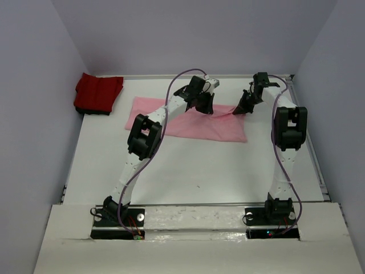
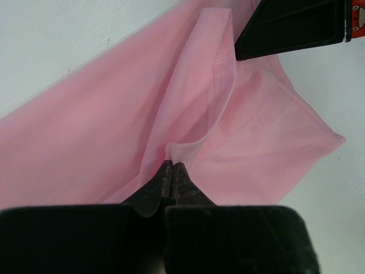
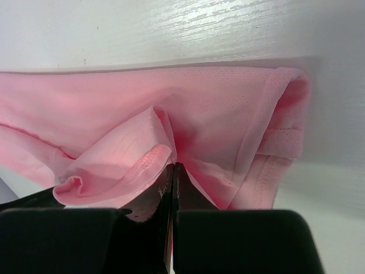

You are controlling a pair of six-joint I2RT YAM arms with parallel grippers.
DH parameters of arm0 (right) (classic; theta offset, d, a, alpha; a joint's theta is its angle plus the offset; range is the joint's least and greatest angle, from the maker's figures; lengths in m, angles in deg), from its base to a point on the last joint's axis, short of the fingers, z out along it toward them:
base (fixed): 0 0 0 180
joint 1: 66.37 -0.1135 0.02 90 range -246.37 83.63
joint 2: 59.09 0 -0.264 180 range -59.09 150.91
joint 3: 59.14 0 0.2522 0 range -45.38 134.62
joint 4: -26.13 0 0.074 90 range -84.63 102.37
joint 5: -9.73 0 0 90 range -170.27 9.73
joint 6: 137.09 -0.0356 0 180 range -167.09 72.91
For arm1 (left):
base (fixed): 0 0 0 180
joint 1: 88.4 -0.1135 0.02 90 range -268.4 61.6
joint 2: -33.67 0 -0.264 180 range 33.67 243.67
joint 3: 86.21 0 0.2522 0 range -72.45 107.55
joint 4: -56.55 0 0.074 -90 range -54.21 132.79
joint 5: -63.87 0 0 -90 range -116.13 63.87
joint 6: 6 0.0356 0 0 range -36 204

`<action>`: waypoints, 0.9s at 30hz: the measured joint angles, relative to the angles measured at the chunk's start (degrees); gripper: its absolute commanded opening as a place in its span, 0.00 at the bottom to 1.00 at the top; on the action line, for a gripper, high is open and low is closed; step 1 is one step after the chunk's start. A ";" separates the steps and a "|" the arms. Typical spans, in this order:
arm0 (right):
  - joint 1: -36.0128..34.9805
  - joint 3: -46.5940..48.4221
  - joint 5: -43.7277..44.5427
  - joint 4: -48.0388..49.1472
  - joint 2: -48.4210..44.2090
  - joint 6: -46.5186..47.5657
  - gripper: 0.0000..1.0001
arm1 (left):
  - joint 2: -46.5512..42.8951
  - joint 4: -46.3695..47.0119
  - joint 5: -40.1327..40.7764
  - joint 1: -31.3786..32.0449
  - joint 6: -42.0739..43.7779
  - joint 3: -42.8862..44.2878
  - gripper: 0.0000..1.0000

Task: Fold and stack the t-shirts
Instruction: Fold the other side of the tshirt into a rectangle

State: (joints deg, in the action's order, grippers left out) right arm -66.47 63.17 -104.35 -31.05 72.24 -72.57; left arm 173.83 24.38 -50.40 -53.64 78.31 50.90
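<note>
A white worktop (image 1: 194, 171), enclosed on three sides by pale walls (image 1: 188, 34), is seen from above. The light pink t-shirt (image 1: 182, 123) is spread roughly flat across the far half of it, and its far edge is raised where both arms meet it. The left pincer (image 2: 172, 166) is closed on a fold of the pink cloth, which is pinched into a ridge between the fingertips. The right pincer (image 3: 174, 167) is likewise clamped on a bunched fold of the same shirt, beside a hemmed edge that is turned over. Both pincers are placed along the shirt's far edge, the left towards the middle and the right at the right end. The deep red t-shirt (image 1: 98, 91) is laid folded in the far left corner, against the left wall and just apart from the pink one.
</note>
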 measured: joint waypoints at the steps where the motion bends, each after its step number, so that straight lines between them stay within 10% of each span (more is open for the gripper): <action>1: 0.00 0.11 -0.04 0.13 0.11 -0.02 0.00 | -0.09 0.02 0.00 0.02 -0.09 0.00 0.01; 7: 0.00 0.68 -0.46 0.46 0.39 -0.37 0.38 | -0.13 0.00 0.09 0.02 -0.15 0.00 0.01; 27: 0.00 -7.43 -0.66 0.22 -10.03 -0.26 0.38 | -0.15 0.22 0.17 0.00 -0.87 0.00 0.01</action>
State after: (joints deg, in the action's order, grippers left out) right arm -66.47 55.74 -105.00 -30.83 62.20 -72.83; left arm 173.68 24.60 -50.23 -53.64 77.44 50.90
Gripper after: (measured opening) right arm 0.390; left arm 0.028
